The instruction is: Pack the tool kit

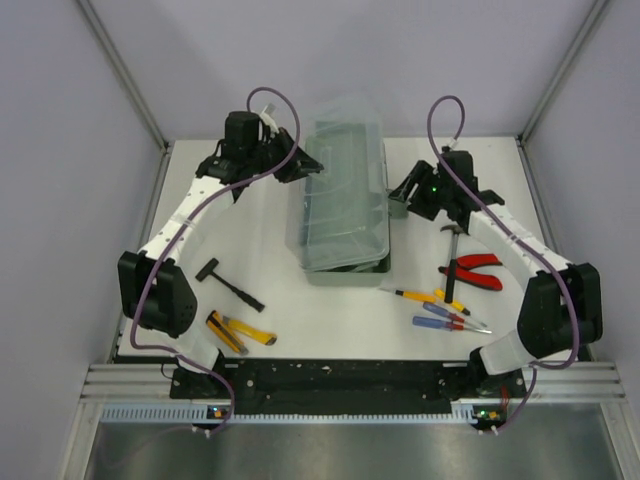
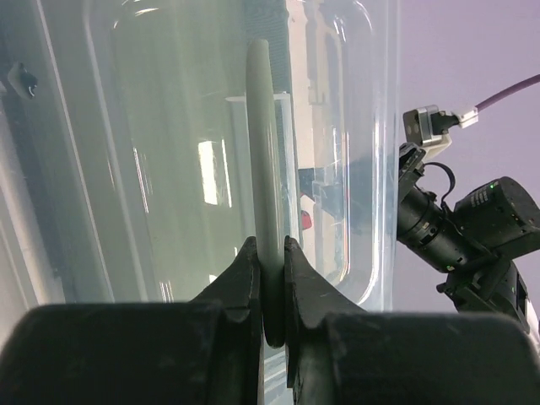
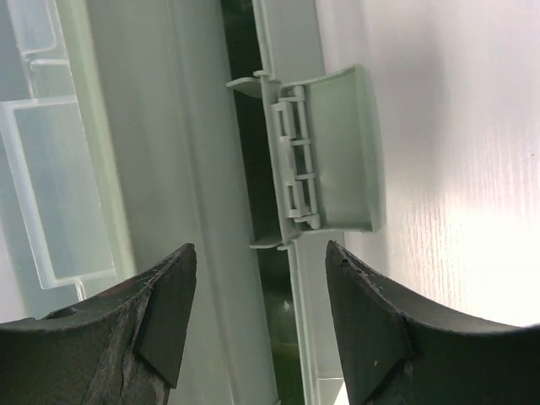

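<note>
The sage-green toolbox [image 1: 348, 268] stands mid-table with its translucent lid [image 1: 340, 190] over it. My left gripper [image 1: 306, 166] is at the lid's left side. In the left wrist view that gripper [image 2: 271, 253] is shut on the thin green handle bar [image 2: 264, 152], with the lid [image 2: 169, 169] behind it. My right gripper [image 1: 402, 196] is at the box's right side. In the right wrist view it [image 3: 261, 263] stands open, astride the box's rim, just short of the green latch [image 3: 333, 152]. Nothing is held between its fingers.
A black hammer [image 1: 228, 283] and yellow pliers [image 1: 238, 332] lie at the front left. Red pliers [image 1: 476, 270], a small hammer [image 1: 453, 233] and several coloured screwdrivers [image 1: 440, 310] lie at the front right, beside the right arm. Walls enclose the table.
</note>
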`<control>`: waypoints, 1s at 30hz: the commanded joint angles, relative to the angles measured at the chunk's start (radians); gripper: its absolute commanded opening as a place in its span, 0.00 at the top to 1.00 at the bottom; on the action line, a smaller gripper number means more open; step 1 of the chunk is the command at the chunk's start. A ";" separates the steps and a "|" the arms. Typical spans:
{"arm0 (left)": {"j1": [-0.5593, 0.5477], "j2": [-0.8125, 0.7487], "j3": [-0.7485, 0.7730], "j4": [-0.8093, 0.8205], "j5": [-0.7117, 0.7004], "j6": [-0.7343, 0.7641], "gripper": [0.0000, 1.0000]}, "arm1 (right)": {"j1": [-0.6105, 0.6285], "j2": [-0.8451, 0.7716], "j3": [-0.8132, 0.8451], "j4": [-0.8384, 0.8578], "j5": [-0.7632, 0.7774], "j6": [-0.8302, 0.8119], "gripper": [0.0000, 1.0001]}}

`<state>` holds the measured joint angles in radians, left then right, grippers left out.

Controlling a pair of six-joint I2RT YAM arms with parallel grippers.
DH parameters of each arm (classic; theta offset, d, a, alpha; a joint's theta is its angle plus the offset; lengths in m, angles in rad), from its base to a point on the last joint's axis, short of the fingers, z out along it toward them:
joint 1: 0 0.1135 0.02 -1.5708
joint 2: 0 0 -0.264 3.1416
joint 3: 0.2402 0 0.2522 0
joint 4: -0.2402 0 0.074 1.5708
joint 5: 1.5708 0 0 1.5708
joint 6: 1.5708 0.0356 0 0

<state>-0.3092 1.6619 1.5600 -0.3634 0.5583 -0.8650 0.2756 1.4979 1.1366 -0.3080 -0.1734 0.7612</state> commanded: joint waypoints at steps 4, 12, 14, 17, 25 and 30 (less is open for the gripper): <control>0.031 -0.079 0.077 0.193 0.041 0.012 1.00 | -0.004 -0.050 -0.018 0.006 -0.057 -0.077 0.40; 0.061 -0.076 0.064 0.207 0.055 0.011 1.00 | 0.031 -0.048 -0.044 -0.049 -0.014 -0.138 0.52; 0.065 -0.071 0.063 0.208 0.063 0.011 1.00 | 0.051 -0.031 -0.037 -0.052 -0.015 -0.158 0.52; 0.076 -0.067 0.061 0.210 0.071 0.009 1.00 | 0.079 0.011 -0.020 -0.069 0.003 -0.169 0.53; 0.139 -0.051 0.071 0.205 0.124 0.044 1.00 | 0.102 0.088 0.025 -0.112 0.094 -0.146 0.61; 0.215 -0.028 0.066 0.201 0.202 0.070 1.00 | 0.106 0.131 0.054 -0.118 0.120 -0.140 0.68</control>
<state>-0.1707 1.6630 1.5631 -0.3973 0.6693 -0.8318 0.3737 1.6032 1.1343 -0.4164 -0.1287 0.6239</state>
